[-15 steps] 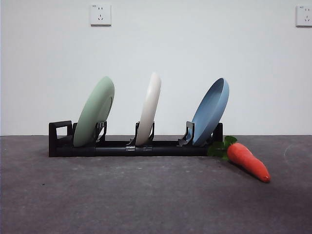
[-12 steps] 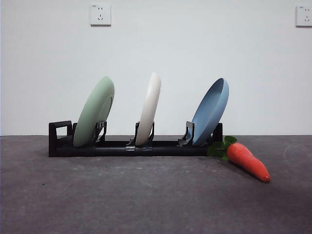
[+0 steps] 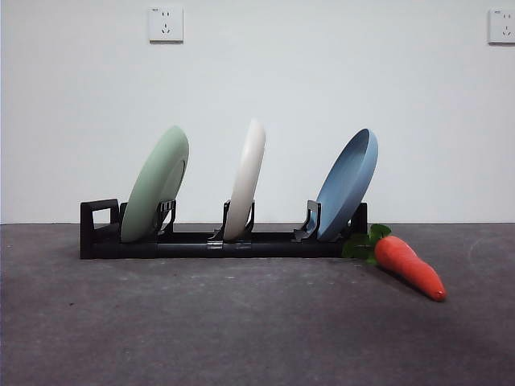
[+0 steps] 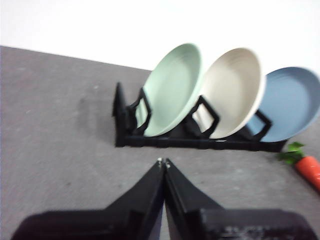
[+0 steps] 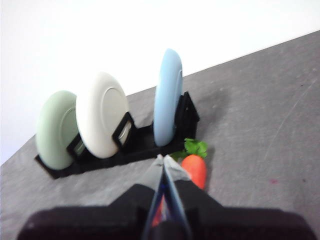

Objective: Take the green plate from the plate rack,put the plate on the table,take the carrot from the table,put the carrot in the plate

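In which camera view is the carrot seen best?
The front view: the whole carrot lies unobstructed on the table, sharp from leaves to tip. The left wrist view cuts it off at the picture's edge; in the right wrist view the right gripper covers part of it.

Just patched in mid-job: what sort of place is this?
Probably a staged test bench, not a kitchen: bare white wall with sockets, a grey table, a plate rack and a toy carrot.

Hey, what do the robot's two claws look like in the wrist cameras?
Both are matte black. The left claw has two wedge-shaped jaws tapering to fine tips from a broad black base. The right claw looks alike, though its tips appear paler, greyish. No cables or markings show.
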You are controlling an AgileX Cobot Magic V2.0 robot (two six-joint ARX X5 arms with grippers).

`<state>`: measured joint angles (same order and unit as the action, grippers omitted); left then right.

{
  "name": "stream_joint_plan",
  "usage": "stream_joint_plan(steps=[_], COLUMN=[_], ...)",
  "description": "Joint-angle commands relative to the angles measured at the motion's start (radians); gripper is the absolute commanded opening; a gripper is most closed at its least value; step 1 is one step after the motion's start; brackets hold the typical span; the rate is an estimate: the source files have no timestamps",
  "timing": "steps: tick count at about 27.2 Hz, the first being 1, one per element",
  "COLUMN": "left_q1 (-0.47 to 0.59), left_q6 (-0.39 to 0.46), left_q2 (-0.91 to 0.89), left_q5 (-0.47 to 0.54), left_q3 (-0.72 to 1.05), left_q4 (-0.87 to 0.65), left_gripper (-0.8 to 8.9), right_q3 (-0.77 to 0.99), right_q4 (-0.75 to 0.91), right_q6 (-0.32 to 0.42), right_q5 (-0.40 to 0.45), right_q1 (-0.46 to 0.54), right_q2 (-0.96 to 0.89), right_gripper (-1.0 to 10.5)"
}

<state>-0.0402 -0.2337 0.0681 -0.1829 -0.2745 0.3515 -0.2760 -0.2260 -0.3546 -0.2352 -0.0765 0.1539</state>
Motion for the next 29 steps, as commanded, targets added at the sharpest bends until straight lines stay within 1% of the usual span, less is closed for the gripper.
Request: stream_joint_plan(steps=[1,5,7,9,14,19,23,24,26,27,28,29], left_q1=[0.003,0.003,0.003,0.003,0.003,0.003,0.003,0.003,0.003,0.003,0.003,0.003], left_q6=[-0.006,0.007,0.034,0.061,0.128,0.219,0.231,0.227,0.201,0.201,0.201,0.202], left_q2=[0.045,0.146,0.192,0.242,0.349,0.433,0.455,0.459,0.465,0.467,0.469,0.470], left_q5=[-0.040,-0.115,-0.159,-0.205,-0.303,-0.346,-0.344,-0.343,-0.340,-0.340,-0.342,-0.342], left_q3=[-0.071,-0.190,-0.242,-0.302,-0.429,-0.521,-0.532,-0.532,-0.532,-0.532,-0.532,-0.532], left_q4=[0.027,0.099,0.131,0.175,0.306,0.450,0.473,0.474,0.479,0.481,0.480,0.479], left_gripper=[-0.06,-0.06,-0.07,-0.06,-0.07,-0.07,0.08,0.70,4.80,6.04,6.05,6.02], right_q3=[-0.096,-0.261,-0.336,-0.422,-0.595,-0.692,-0.694,-0.694,-0.694,-0.694,-0.694,-0.694], right_q4=[-0.069,-0.246,-0.342,-0.454,-0.685,-0.848,-0.860,-0.859,-0.856,-0.856,-0.856,-0.856], right_q6=[0.040,0.150,0.206,0.277,0.417,0.497,0.501,0.500,0.479,0.476,0.476,0.476], right_q5=[-0.039,-0.117,-0.161,-0.187,-0.186,-0.186,-0.184,-0.182,-0.181,-0.182,-0.182,-0.182], right_q1=[0.002,0.002,0.002,0.002,0.001,0.001,0.002,0.002,0.002,0.002,0.002,0.002], right_q2=[0.080,0.219,0.278,0.347,0.488,0.588,0.612,0.612,0.612,0.612,0.612,0.612], right_gripper=[-0.1,-0.1,-0.1,-0.1,-0.1,-0.1,0.1,0.5,3.8,5.7,6.6,6.6])
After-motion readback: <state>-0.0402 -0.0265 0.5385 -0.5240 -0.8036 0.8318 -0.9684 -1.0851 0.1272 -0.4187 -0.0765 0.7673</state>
